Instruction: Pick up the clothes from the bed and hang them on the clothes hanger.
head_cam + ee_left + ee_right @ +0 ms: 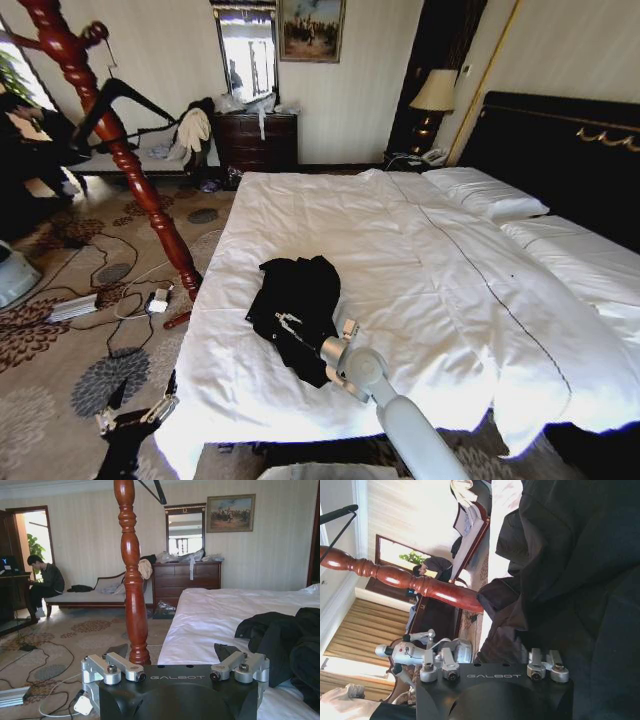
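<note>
Now the right gripper [300, 327] goes in on the black jacket [297, 303].
Fingers spread over cloth left of the white bed's [400, 250] middle; left gripper [140, 415] waits open, low; hanger [118, 98] hangs at ten o'clock.

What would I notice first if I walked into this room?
A black jacket lies crumpled on a big white bed, with the robot's right tool down on it. Beside the bed a red wooden coat stand rises upright, with a black hanger hung on it.
</note>
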Controlling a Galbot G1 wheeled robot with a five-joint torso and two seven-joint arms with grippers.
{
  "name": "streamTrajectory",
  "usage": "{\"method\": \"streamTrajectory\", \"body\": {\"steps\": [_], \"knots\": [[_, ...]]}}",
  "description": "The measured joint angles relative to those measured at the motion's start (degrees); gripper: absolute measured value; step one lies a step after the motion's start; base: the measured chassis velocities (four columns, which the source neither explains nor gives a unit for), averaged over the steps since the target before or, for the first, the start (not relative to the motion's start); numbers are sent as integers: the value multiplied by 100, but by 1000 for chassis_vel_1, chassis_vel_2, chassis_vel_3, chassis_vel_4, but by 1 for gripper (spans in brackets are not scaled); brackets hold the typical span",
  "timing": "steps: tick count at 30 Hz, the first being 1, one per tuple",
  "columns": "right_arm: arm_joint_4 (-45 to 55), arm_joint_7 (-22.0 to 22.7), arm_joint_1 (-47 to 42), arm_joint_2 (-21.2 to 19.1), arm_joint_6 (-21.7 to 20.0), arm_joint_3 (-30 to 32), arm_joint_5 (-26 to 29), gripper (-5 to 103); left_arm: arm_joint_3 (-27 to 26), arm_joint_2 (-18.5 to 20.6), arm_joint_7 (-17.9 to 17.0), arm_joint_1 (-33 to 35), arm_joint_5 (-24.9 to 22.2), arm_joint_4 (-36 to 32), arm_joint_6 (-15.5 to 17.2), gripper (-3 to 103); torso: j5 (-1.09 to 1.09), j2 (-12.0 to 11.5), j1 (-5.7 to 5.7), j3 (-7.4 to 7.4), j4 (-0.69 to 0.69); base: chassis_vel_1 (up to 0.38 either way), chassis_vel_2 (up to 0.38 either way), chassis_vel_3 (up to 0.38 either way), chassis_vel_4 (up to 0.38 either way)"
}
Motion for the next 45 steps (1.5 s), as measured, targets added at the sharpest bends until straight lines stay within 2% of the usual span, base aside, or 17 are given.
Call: {"method": "streamTrajectory", "body": {"steps": [2, 3, 5, 7, 8, 9, 11, 15, 23, 28, 31, 32, 36, 37, 42, 44, 45], "knots": [[8, 2, -10, 2, 1, 2, -12, 60, 5, 6, -5, -20, 1, -2, 8, 98, 0, 0, 0, 0, 0, 0, 0, 0, 0], [23, 4, -41, 2, 3, 2, -36, 49, 14, 15, -20, -58, 2, -3, 31, 98, 0, 0, 0, 0, 0, 0, 0, 0, 0], [36, 5, -62, 2, 3, 2, -48, 49, 19, 18, -26, -77, 3, -3, 44, 98, 0, 0, 0, 0, 0, 0, 0, 0, 0], [65, 6, -120, 2, 4, 2, -82, 38, 29, 31, -44, -117, 5, -2, 64, 98, 0, 0, 0, 0, 0, 0, 0, 0, 0], [78, 6, -140, 2, 4, 2, -91, 38, 31, 34, -47, -125, 5, -2, 69, 98, 0, 0, 0, 0, 0, 0, 0, 0, 0], [100, 6, -166, 2, 4, -3, -109, 27, 34, 40, -51, -137, 5, -2, 76, 98, 0, 0, 0, 0, 0, 0, 0, 0, 0], [106, 6, -178, 2, 4, -9, -118, 27, 35, 44, -52, -142, 5, 1, 81, 98, 0, 0, 0, 0, 0, 0, 0, 0, 0], [121, 1, -206, 1, -15, -64, -198, 6, 38, 60, -65, -179, 2, 20, 94, 98, 0, 0, 0, 0, 0, 0, 0, 0, 0], [164, -4, -210, -51, -40, -98, -277, 0, 34, 81, -73, -205, -34, 49, 102, 98, 0, 0, 0, 0, 0, 0, 0, 0, 0], [385, -4, -287, -279, -108, -47, -493, 0, 29, 137, -77, -238, -88, 32, 121, 98, 0, 0, 0, 0, 1, 0, 0, 0, 0], [739, 31, -445, -672, -253, 142, -592, 0, 27, 216, -92, -313, -138, 11, 169, 98, 1, 0, 0, 0, 0, 0, 0, 0, 0], [739, 31, -445, -672, -253, 142, -592, 0, 27, 216, -92, -313, -138, 11, 169, 98, 1, 0, 0, 0, 0, 0, 0, 0, 0], [1195, 44, -776, -1343, -389, 374, -669, 0, 47, 336, -136, -394, -168, -68, 267, 98, 0, 1, 0, 0, 0, 0, 0, 0, 0], [1195, 44, -776, -1343, -389, 374, -669, 0, 47, 336, -136, -394, -168, -68, 267, 98, 0, 1, 0, 0, 0, 0, 0, 0, 0], [1508, -29, -1133, -1842, -453, 606, -806, 0, 39, 571, -201, -460, -274, -236, 438, 98, 0, 1, -1, 0, 0, 0, 0, 0, 0], [1664, -141, -1415, -2115, -477, 830, -996, 0, 43, 831, -290, -528, -393, -402, 632, 98, 0, 1, -1, 0, 0, 0, 0, 0, 0], [1755, -185, -1570, -2254, -486, 984, -1071, 0, 76, 1085, -368, -573, -473, -518, 817, 98, 1, 1, -1, 0, 1, 0, 0, 0, 0]]}}
